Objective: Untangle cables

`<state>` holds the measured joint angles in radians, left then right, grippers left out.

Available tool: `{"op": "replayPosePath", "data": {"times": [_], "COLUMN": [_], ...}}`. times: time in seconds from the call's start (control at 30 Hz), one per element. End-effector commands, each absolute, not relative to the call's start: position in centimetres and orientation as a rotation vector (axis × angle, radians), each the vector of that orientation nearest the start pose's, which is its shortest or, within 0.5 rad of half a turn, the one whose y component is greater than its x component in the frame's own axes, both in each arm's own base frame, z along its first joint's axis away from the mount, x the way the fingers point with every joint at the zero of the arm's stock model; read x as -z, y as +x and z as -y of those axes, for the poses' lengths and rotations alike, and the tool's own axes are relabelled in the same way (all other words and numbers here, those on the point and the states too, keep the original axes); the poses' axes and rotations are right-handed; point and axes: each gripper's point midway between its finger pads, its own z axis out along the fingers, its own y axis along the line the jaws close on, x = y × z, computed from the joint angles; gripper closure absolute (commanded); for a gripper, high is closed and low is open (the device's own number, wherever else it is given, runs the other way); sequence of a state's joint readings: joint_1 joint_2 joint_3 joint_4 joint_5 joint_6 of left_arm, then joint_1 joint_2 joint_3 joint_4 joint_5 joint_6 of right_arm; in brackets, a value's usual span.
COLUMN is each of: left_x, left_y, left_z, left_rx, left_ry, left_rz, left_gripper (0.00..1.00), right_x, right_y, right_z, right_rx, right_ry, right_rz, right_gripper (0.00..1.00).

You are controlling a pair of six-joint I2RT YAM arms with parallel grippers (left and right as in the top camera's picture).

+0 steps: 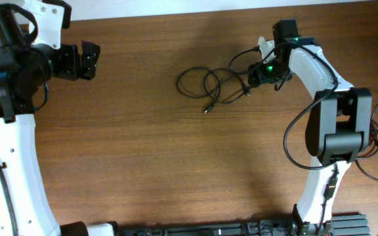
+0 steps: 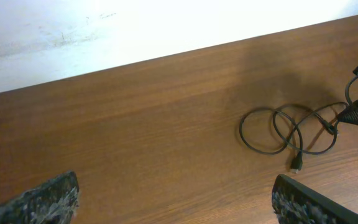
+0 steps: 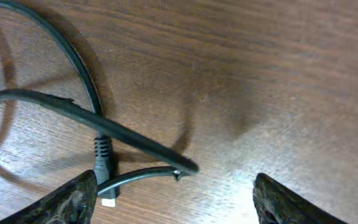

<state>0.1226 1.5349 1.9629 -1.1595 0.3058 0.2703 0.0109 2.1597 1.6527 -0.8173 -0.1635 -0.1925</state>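
The cables (image 1: pixel 210 84) are thin black cords looped together on the brown table, right of centre at the back. One plug end (image 1: pixel 208 108) points toward the front. They also show in the left wrist view (image 2: pixel 288 129). My right gripper (image 1: pixel 257 77) is open just above the right end of the loops; in the right wrist view (image 3: pixel 176 202) a cord (image 3: pixel 123 134) and a light-tipped plug (image 3: pixel 104 171) lie between and beside its fingers. My left gripper (image 1: pixel 90 60) is open and empty, far left of the cables; its fingertips frame bare table (image 2: pixel 176 205).
The table's back edge meets a white wall (image 2: pixel 73 31). More thin black cables lie on the table at the right edge. A dark rail (image 1: pixel 228 229) runs along the front edge.
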Motion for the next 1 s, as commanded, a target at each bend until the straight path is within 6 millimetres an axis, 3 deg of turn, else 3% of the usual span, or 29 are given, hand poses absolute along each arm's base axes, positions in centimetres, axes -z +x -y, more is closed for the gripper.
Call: {"op": "replayPosePath", "data": {"times": [0.0, 0.13, 0.3, 0.33, 0.37, 0.4, 0.5, 0.57, 0.63, 0.73, 0.77, 0.83, 0.9, 0.97], "left_x": [-38.7, -38.7, -38.7, -38.7, -38.7, -38.7, -38.7, -38.7, -38.7, -38.7, -38.7, -38.7, -38.7, -38.7], "left_y": [38.4, 38.4, 38.4, 38.4, 38.4, 38.4, 38.4, 38.4, 38.4, 38.4, 38.4, 38.4, 38.4, 38.4], "left_z": [0.5, 0.5, 0.5, 0.5, 0.5, 0.5, 0.5, 0.5, 0.5, 0.5, 0.5, 0.5, 0.5, 0.5], "left_rx": [0.130, 0.130, 0.130, 0.130, 0.130, 0.130, 0.130, 0.129, 0.130, 0.130, 0.130, 0.130, 0.130, 0.130], "left_ry": [0.333, 0.333, 0.333, 0.333, 0.334, 0.333, 0.333, 0.333, 0.333, 0.333, 0.333, 0.333, 0.333, 0.333], "left_rz": [-2.208, -2.208, -2.208, -2.208, -2.208, -2.208, -2.208, -2.208, -2.208, -2.208, -2.208, -2.208, -2.208, -2.208], "left_gripper": [0.01, 0.01, 0.01, 0.01, 0.01, 0.01, 0.01, 0.01, 0.01, 0.01, 0.01, 0.01, 0.01, 0.01], "right_x": [-2.8, -3.2, -0.8, -0.4, 0.1, 0.1, -2.1, -5.1, -9.6, -20.4, -25.0, -31.8, -36.9, -39.0], "right_y": [47.6, 48.7, 47.6, 47.3, 47.0, 46.9, 47.0, 47.2, 47.8, 48.7, 48.4, 47.5, 46.5, 45.7], "right_z": [-3.4, -5.0, -5.1, -5.1, -5.1, -5.1, -7.1, -7.7, -7.4, -6.8, -6.9, -6.8, -4.9, -2.1], "right_rx": [-0.182, -0.305, -0.312, -0.313, -0.315, -0.321, -0.520, -0.561, -0.535, -0.436, -0.416, -0.377, -0.219, -0.030], "right_ry": [-0.380, -0.398, -0.399, -0.399, -0.398, -0.385, -0.267, -0.278, -0.291, -0.307, -0.321, -0.335, -0.285, -0.196], "right_rz": [-2.823, -2.744, -2.758, -2.760, -2.767, -2.773, -2.748, -2.725, -2.686, -2.536, -2.453, -2.314, -2.206, -2.168], "right_gripper": [0.20, 0.27, 0.34, 0.39, 0.85, 0.96, 0.96, 0.96, 0.96, 0.96, 0.96, 0.96, 0.96, 0.96]}}
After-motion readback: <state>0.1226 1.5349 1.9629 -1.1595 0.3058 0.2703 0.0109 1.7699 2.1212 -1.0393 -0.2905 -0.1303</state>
